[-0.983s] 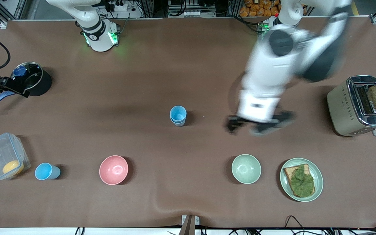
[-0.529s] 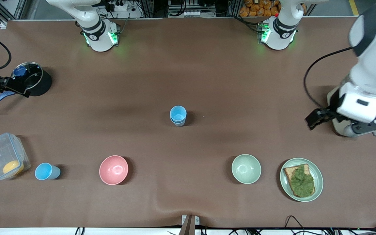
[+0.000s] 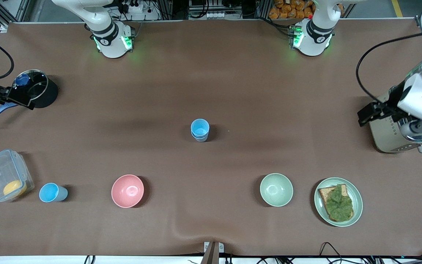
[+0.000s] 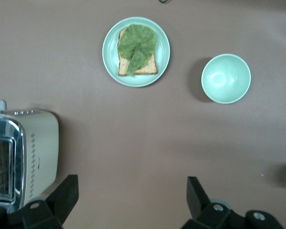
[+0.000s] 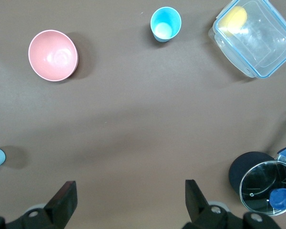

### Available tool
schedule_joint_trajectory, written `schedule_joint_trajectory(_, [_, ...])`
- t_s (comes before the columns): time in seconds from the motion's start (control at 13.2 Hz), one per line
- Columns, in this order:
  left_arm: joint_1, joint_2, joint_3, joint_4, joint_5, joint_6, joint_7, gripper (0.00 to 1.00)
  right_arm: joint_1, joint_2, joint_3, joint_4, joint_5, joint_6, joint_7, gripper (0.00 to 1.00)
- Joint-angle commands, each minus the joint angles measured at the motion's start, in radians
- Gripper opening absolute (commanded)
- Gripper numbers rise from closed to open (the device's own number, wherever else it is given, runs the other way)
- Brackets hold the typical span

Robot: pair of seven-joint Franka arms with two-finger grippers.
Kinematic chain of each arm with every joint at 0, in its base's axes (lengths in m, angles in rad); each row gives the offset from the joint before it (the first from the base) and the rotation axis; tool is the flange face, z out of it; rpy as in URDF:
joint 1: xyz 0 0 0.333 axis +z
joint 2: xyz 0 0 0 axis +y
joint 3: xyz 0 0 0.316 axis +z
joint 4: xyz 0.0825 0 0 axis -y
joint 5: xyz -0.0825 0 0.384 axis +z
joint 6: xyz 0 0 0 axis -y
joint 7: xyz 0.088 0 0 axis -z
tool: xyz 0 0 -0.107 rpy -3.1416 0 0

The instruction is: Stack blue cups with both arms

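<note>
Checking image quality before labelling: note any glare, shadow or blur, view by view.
Front view: sharp, green glow at both arm bases, soft shadow beside the stacked blue cups. Left wrist view: glare on the toaster. Right wrist view: reflection in the pot lid.

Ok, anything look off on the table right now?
One blue cup stands apart beside the food box, away from the stacked cups mid-table. Nothing is spilled or tipped. Left gripper hangs open over the toaster; right gripper, open, is by the pot.
</note>
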Motion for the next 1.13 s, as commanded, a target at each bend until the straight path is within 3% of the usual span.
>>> schedule_joint_trajectory(0.0, [0.004,-0.088,0.015,-0.11,-0.028,0.006,0.029,1.0,0.001,0.0,-0.001,0.018,-0.02,-0.014,-0.048,1.0])
schedule_joint_trajectory(1.06, [0.005,-0.082,0.007,-0.075,-0.026,-0.038,0.138,1.0,0.015,0.004,-0.003,0.031,-0.021,-0.043,-0.059,1.0])
